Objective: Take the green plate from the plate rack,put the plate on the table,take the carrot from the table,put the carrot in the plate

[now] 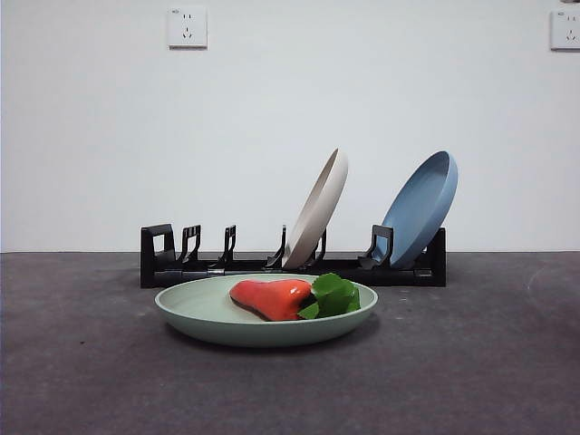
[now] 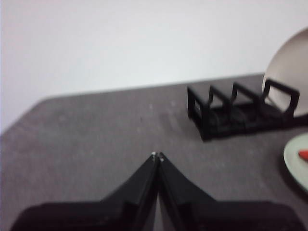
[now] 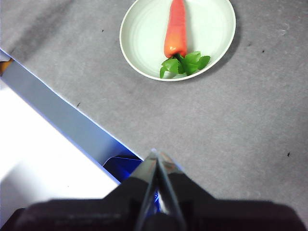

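Note:
The green plate [image 1: 208, 313] lies flat on the table [image 1: 91, 362] in front of the plate rack [image 1: 181, 267]. The carrot [image 1: 270, 297] lies inside it, leafy top to the right. The right wrist view shows the plate [image 3: 144, 33] with the carrot [image 3: 175, 29] in it. My right gripper [image 3: 157, 154] is shut and empty, raised well back from the plate. My left gripper [image 2: 157, 156] is shut and empty, above bare table off the rack's [image 2: 231, 113] empty end. The plate's edge [image 2: 296, 161] shows there. Neither gripper shows in the front view.
A cream-white plate [image 1: 317, 208] and a light blue plate [image 1: 421, 207] lean in the rack's slots. A white and blue box edge [image 3: 57, 144] lies under the right gripper. The white wall stands behind the rack.

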Controlling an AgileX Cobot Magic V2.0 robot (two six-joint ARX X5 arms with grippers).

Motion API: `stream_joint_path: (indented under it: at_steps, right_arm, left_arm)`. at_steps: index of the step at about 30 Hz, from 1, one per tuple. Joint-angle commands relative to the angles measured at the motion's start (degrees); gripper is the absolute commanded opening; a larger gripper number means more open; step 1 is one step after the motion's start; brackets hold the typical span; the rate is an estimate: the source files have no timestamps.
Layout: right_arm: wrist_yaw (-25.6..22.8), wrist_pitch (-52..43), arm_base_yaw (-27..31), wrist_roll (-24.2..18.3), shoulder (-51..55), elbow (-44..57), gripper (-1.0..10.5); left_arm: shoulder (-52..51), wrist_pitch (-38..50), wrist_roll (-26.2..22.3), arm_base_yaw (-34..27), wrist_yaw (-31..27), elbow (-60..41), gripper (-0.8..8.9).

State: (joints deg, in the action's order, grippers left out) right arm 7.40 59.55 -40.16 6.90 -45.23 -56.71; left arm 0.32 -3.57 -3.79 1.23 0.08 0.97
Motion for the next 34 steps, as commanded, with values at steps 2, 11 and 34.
stream_joint_path:
  at_steps: [2,11,34]
  right_arm:
    - [-0.1,-0.3,-0.1,0.3,0.0,0.2,0.0]
    - [-0.1,-0.3,-0.1,0.3,0.0,0.2,0.0]
    - [-4.0,-4.1,4.5,-4.7,3.5,0.5,0.0]
  left_arm:
    - [-0.2,-4.8,2.4,-0.2,0.3,-0.8,-0.03]
    - [-0.2,-6.9,2.3,-0.2,0.2,-0.8,-0.03]
    - [-0.2,-6.8,2.3,-0.2,0.2,-0.8,-0.03]
